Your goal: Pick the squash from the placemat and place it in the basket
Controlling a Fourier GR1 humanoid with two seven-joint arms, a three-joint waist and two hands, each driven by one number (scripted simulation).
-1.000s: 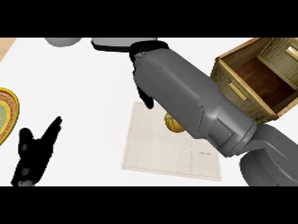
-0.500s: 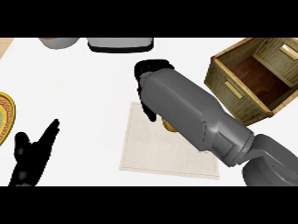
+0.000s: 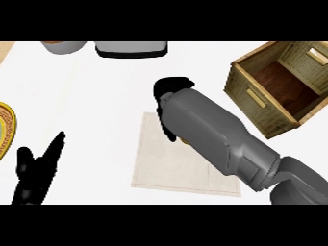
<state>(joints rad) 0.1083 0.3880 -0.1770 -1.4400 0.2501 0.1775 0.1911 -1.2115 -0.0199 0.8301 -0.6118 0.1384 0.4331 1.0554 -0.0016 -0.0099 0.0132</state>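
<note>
Curling downward over the top edge of the placemat (image 3: 184,166), the right hand (image 3: 170,91) shows only as a black shape at the end of its grey forearm (image 3: 216,134); whether its fingers are closed round anything cannot be told, since the forearm covers them. Just beneath the wrist a small tan sliver peeks out at the forearm's edge, likely the squash (image 3: 185,141), sitting on the placemat and mostly hidden. To the right of the arm, near but apart from it, stands the basket (image 3: 255,98), a wooden box tilted in view with a dark floor and nothing visible inside. At the lower left the left hand (image 3: 35,175) rests with fingers straight and spread, pointing up. Beyond it, at the left edge, lies a plate (image 3: 3,115) with a gold patterned rim. Along the top edge sit a grey bowl (image 3: 63,46) and a dark-based grey appliance (image 3: 132,48).
</note>
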